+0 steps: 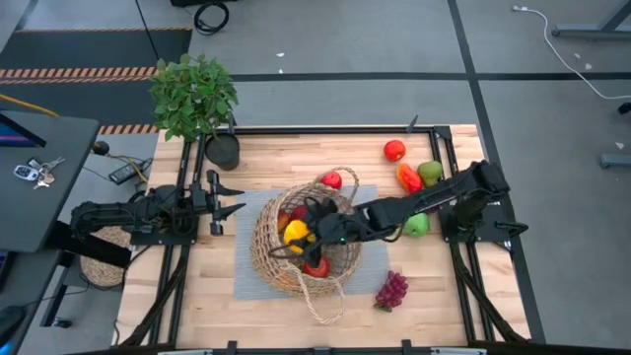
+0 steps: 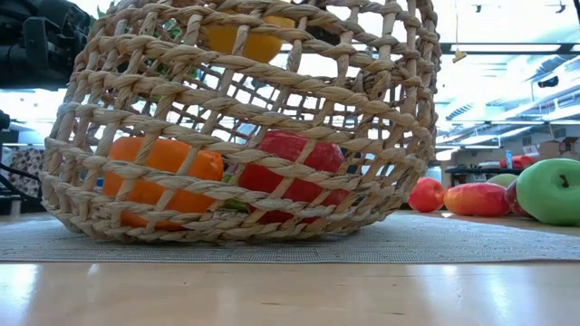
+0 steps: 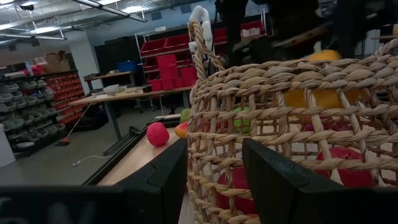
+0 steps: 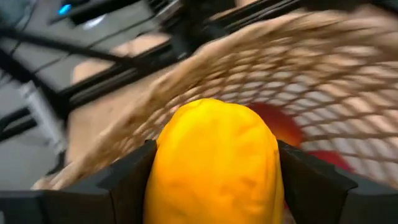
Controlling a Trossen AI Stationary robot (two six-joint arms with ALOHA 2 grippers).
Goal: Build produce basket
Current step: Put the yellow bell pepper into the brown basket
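Right gripper [image 4: 214,180] clamps the yellow pepper [image 4: 214,165] across its smooth, likely slippery sides above the basket [image 1: 264,247]; left gripper [image 1: 229,197] waits open beside it.

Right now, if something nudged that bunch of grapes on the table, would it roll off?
Probably not. The grapes lie as a lumpy cluster flat on the table, so they would more likely slide or flop than roll. Being many small berries joined together, the bunch looks floppy and might sag if lifted by one end. Single berries may come loose, though I cannot tell.
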